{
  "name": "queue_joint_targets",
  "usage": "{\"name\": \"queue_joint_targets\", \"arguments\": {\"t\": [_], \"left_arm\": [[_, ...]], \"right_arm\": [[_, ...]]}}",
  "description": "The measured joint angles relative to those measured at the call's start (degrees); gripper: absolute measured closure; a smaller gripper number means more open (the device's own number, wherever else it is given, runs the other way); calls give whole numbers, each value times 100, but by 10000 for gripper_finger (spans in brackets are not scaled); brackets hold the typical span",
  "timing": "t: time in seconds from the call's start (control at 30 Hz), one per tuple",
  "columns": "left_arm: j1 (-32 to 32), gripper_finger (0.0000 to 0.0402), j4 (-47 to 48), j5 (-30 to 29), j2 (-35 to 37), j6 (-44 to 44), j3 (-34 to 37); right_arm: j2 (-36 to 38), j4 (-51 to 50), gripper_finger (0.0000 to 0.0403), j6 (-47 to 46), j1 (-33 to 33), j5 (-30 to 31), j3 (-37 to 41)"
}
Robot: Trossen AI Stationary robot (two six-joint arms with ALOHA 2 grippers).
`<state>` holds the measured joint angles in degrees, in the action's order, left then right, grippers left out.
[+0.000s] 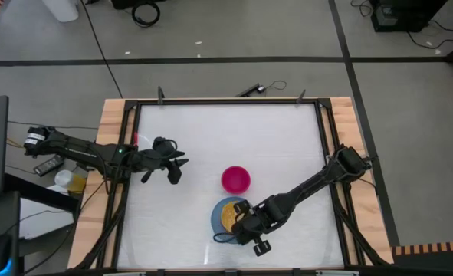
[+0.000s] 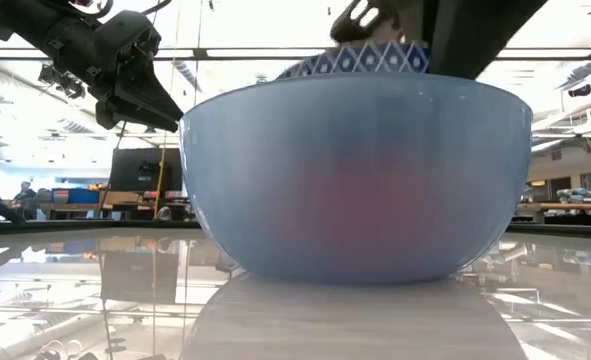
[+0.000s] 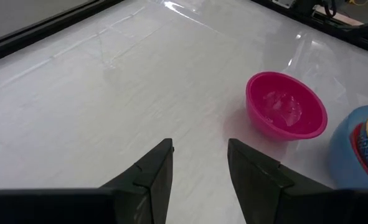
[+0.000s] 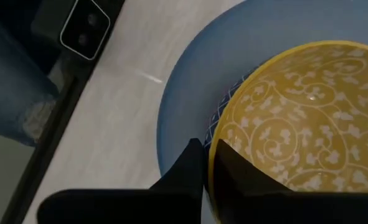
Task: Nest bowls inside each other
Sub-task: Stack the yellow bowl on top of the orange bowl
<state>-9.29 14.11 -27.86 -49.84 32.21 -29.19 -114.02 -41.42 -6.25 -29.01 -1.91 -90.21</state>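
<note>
Status of the nesting operation: partly complete. The blue bowl (image 1: 217, 222) stands near the front edge of the bench (image 1: 211, 138) and already carries smaller bowls inside it. The yellow bowl (image 4: 302, 124), patterned white on its inner face, sits uppermost. In the left wrist view a red-orange rim (image 3: 360, 144) shows just under the yellow one, so at least one more bowl appears to lie between the yellow and the blue. The patterned blue-and-white band above the blue rim in the low view is most likely the yellow bowl's outer wall.

Remaining: the pink bowl (image 1: 235, 179) stands alone on the bench, upright and empty, just behind the stack and not touching it. Judged by size, it may well fit on top of the smaller bowls as they now lie; re-ordering is probably not needed.

Right pincer (image 4: 207, 163): positioned at the stack, fingers clenched on the rim of the yellow bowl, one finger inside and one outside. Whether the bowl is being set down or lifted out cannot be determined.

Left pincer (image 3: 199, 168): released, fingers apart, holding nothing, waiting over the left part of the bench and well apart from the bowls.

Count:
- Blue bowl: one.
- Yellow bowl: one.
- Red-orange bowl: one, by its rim only.
- Pink bowl: one.
- Arms: two.
</note>
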Motion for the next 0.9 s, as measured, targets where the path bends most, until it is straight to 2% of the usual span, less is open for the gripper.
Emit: {"name": "queue_joint_targets", "arguments": {"t": [0.3,0.6,0.7,0.9], "left_arm": [[0,246,-2,-1,0,1,0],[1,246,-1,0,0,2,0],[0,246,-1,0,0,2,0],[1,246,0,0,-2,2,0]], "right_arm": [[-9,-58,382,254,-140,496,-194],[-28,519,380,475,-140,535,221],[-28,544,345,460,-143,539,253],[-21,438,226,300,-143,477,196]]}}
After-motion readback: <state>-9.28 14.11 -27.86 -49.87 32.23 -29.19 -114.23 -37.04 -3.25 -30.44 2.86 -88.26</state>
